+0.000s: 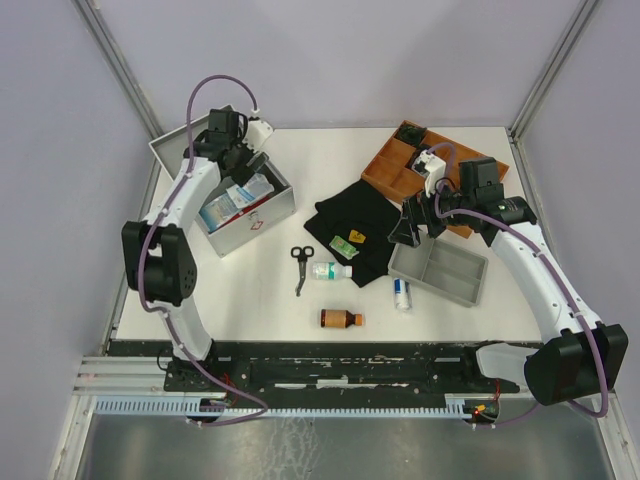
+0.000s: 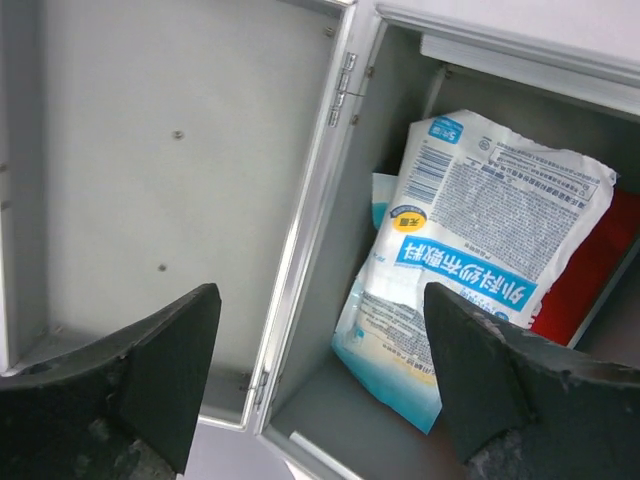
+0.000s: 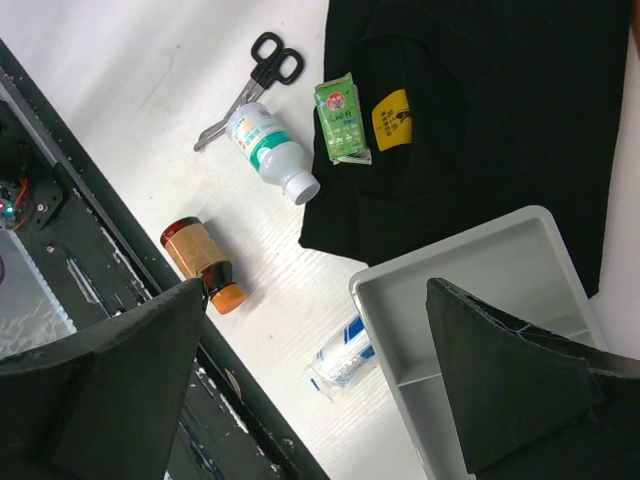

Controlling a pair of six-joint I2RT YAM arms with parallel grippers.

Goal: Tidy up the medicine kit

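The medicine kit (image 1: 272,206) stands at the left rear of the table (image 1: 250,300), lid thrown back, with a white-and-blue packet (image 2: 480,240) inside. The left gripper (image 2: 320,370) hangs over the kit, fingers spread wide and holding nothing. Well to the kit's right, the right gripper (image 3: 315,370) hovers above a grey tray (image 3: 480,270), fingers likewise parted and empty. Scissors (image 1: 301,262), a white bottle (image 1: 330,270) and a brown bottle (image 1: 341,319) lie nearer the kit.

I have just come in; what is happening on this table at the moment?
The left gripper hangs open over the open silver-grey metal case, where a white-and-blue printed packet lies. The right gripper, also open and empty, hovers at the edge of the shallow grey plastic tray. Loose on the table lie black-handled scissors, a white plastic bottle and a brown bottle.
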